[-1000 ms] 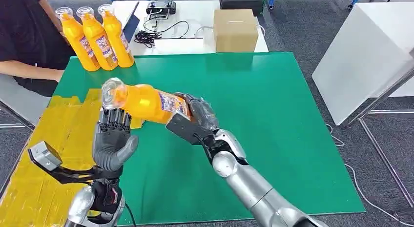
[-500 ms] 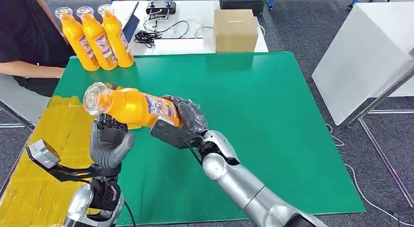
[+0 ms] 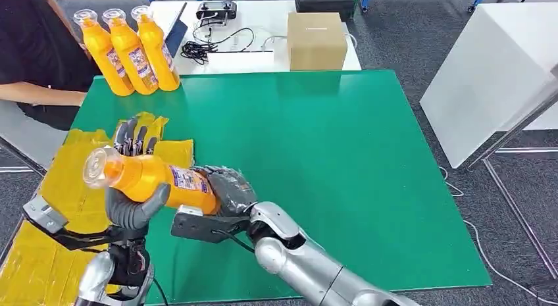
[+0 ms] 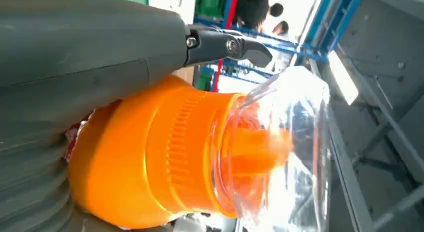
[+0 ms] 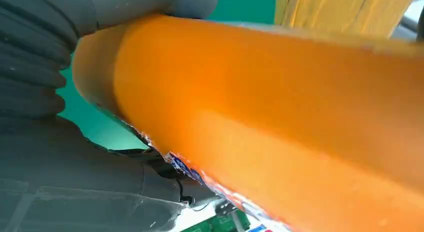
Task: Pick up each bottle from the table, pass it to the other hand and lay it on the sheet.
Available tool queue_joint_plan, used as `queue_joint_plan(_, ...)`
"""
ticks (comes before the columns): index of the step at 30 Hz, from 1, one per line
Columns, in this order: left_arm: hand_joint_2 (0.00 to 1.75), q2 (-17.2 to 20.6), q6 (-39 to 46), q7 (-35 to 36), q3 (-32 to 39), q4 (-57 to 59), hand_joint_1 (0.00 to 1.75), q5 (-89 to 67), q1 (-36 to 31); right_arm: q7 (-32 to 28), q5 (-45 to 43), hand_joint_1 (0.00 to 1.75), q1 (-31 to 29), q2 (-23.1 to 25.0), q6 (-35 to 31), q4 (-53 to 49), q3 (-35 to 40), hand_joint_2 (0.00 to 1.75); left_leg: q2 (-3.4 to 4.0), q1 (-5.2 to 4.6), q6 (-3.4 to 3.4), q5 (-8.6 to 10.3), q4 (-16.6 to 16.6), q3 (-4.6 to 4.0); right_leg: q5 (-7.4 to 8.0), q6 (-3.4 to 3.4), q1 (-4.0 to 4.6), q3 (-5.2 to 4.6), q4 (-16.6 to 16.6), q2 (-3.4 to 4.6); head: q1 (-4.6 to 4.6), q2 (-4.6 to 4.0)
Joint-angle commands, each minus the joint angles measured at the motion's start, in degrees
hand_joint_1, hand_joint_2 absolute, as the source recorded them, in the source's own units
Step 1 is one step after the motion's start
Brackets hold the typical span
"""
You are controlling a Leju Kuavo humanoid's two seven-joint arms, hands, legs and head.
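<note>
An orange bottle (image 3: pixel 158 181) with a clear cap (image 3: pixel 95 166) lies tilted in the air over the edge of the yellow sheet (image 3: pixel 46 253). My right hand (image 3: pixel 224 191) grips its base end. My left hand (image 3: pixel 128 210) is against the neck end: its fingers (image 3: pixel 135 136) stand straight up behind the bottle and its thumb curls below it. In the left wrist view the bottle's shoulder (image 4: pixel 165 162) lies close against my left hand (image 4: pixel 75 52). The bottle's body (image 5: pixel 280 122) lies across my right hand (image 5: pixel 45 67) in the right wrist view.
Three more orange bottles (image 3: pixel 131 56) stand at the far left corner of the green mat (image 3: pixel 316 141). A person (image 3: pixel 33 49) sits beside them. Behind the mat are a cardboard box (image 3: pixel 317 39) and cables (image 3: pixel 204 49). A white block (image 3: pixel 493 69) stands to the right.
My right hand has carried the bottle left, down and toward me, into my left hand's palm. The left hand's fingers now stand behind the bottle, with the thumb under it.
</note>
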Motion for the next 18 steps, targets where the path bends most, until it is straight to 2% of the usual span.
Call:
queue_joint_plan(1,1.75,0.53,0.32,0.3,1.53,2.97,0.0,-0.02,-3.66,-0.66,0.88,1.75,0.68,-1.88,1.77,0.91,7.86,1.75,-0.11,0.05,-0.05,0.0,-0.06,0.13,-0.03,0.0,0.05,0.19,-0.11,-0.13,0.0,0.0)
queue_joint_plan(11,1.75,0.73,1.42,0.37,1.83,3.3,0.0,-0.71,-3.99,-1.1,0.28,1.75,1.07,-2.21,2.15,3.0,8.72,1.75,-0.1,0.02,-0.03,0.0,-0.07,0.13,-0.03,0.0,0.02,0.18,-0.1,-0.12,-0.02,0.0)
queue_joint_plan(12,1.75,0.78,1.29,0.1,1.76,3.2,1.75,-0.84,-4.01,-1.14,0.26,1.75,1.04,-2.15,2.21,3.27,8.79,1.75,-0.13,0.05,-0.06,-0.03,-0.09,0.23,-0.05,-0.01,0.05,0.3,-0.15,-0.16,-0.02,0.0)
queue_joint_plan(18,1.75,0.85,0.36,-0.57,1.64,2.58,1.75,-1.01,-3.64,-1.42,0.1,1.75,1.03,-2.22,2.29,3.2,8.61,1.75,-0.13,0.07,-0.06,-0.02,-0.08,0.22,-0.04,0.0,0.07,0.29,-0.16,-0.17,0.0,0.0)
